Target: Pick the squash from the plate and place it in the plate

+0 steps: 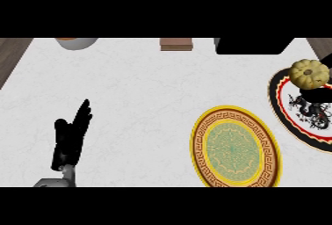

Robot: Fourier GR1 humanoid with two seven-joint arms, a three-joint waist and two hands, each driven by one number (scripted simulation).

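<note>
Your left hand (70, 136) at lower left has its fingers straight and holds nothing. The squash (309, 73) is held in your right hand above the dragon-patterned plate (285, 115) at upper right, well apart.

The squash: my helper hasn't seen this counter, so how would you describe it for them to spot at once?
On the white marbled counter, look to the right edge, where a white plate with a black-and-red rim is cut off. The pale yellow, pumpkin-shaped squash is held in my right hand over that plate's far end. Its ribbed, bulging shape sets it apart from the flat gold-and-green plate alongside.
</note>
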